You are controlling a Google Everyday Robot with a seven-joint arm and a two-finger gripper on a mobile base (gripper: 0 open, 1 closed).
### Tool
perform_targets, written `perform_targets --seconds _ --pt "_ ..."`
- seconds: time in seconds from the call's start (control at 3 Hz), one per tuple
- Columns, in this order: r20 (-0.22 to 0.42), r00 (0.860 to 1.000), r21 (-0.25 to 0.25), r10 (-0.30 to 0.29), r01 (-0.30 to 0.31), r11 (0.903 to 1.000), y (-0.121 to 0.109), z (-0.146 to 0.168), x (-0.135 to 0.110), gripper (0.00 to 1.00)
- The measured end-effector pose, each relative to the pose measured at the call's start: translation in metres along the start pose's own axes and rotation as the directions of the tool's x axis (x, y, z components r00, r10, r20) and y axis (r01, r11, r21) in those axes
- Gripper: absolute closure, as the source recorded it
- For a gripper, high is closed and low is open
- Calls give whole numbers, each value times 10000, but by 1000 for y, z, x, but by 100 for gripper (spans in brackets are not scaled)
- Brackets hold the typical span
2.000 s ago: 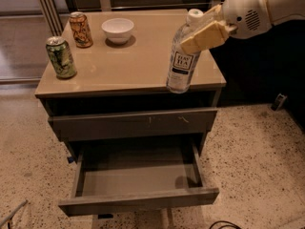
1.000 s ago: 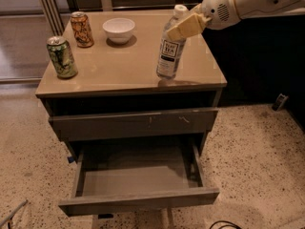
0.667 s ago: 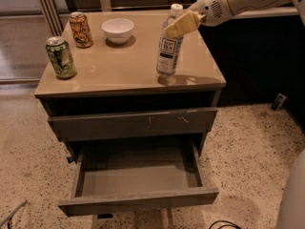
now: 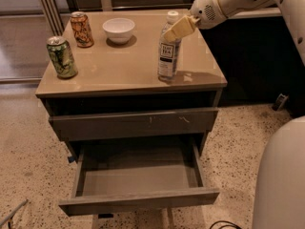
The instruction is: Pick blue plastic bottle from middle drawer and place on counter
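Note:
The blue plastic bottle (image 4: 167,56), clear with a white cap and a white label, stands upright on the right half of the glossy tan counter (image 4: 119,68). My gripper (image 4: 177,27) reaches in from the upper right and is shut on the bottle's shoulder, just below the cap. The middle drawer (image 4: 138,175) is pulled out below, and I see nothing inside it.
A green can (image 4: 61,56) stands at the counter's left edge. An orange can (image 4: 81,29) and a white bowl (image 4: 118,29) stand at the back. A closed drawer front with pale scratch marks (image 4: 133,124) sits above the open drawer. My white body (image 4: 281,175) fills the lower right.
The gripper carried the bottle left and back from the counter's front right corner and lowered it until it stands on the counter. In the last moment it has hardly moved.

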State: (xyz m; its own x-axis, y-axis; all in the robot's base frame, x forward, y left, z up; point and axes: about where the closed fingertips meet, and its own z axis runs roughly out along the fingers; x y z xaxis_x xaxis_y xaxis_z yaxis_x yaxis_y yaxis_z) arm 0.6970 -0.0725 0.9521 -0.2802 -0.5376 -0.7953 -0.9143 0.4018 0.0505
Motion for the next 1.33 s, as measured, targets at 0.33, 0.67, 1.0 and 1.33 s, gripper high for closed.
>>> perform_targets --seconds 0.33,0.67,1.0,1.33 --pt "-111 9999 -75 104 -105 9999 -3 6 4 100" --pt "-111 9999 -75 104 -105 9999 -3 6 4 81" --pt "-111 9999 -76 104 -105 9999 -3 6 4 58" --pt "-111 9999 -76 104 -105 9999 -3 6 4 35"
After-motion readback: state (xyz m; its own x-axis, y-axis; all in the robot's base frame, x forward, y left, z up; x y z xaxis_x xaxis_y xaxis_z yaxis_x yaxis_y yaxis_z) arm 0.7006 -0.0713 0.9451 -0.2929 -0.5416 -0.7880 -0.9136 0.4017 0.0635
